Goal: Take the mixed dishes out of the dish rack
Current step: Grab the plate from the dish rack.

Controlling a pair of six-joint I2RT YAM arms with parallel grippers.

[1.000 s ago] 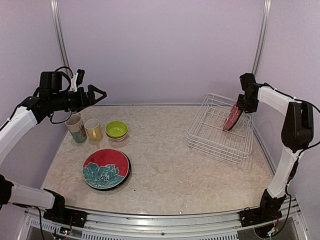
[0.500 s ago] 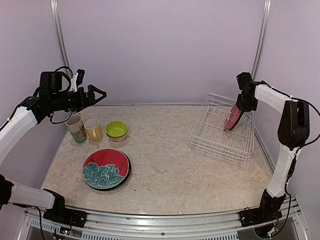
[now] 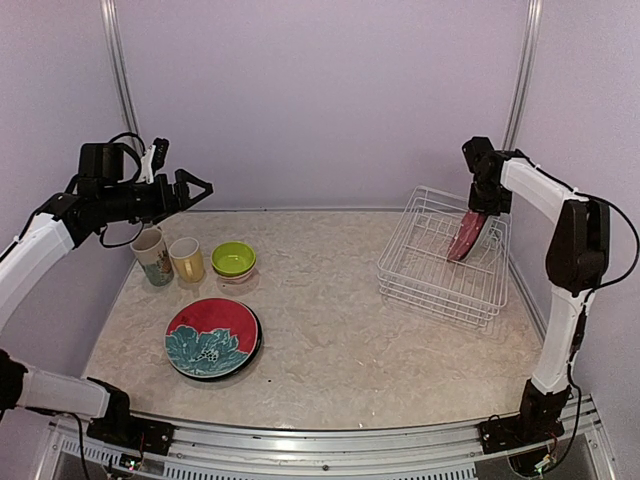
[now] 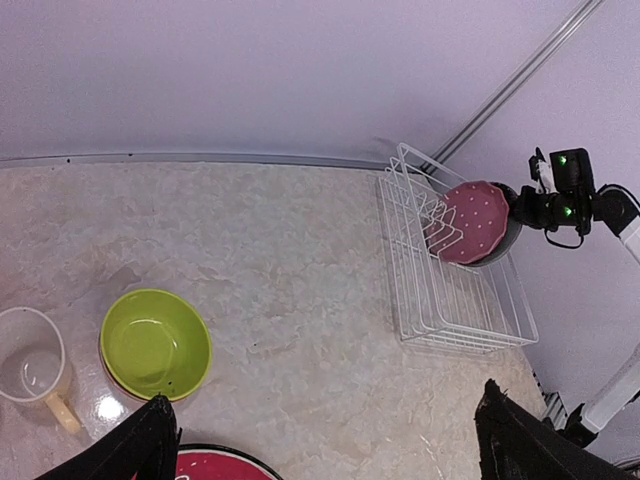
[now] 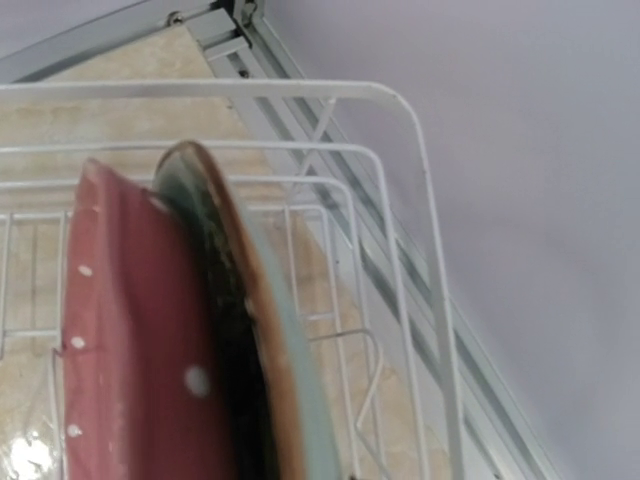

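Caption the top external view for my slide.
Right gripper shut at the rim of the pink dotted plate in the dish rack; left gripper raised, open.

I see a round pink ceramic plate (image 5: 130, 350) dotted white, a dark round plate (image 5: 228, 300) rimmed brown-teal, white wire rack (image 5: 420, 180).

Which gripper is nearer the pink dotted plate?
Right. The right gripper is at the upper rim of the pink dotted plate in the dish rack; the left gripper hovers far off, above the yellow cup.
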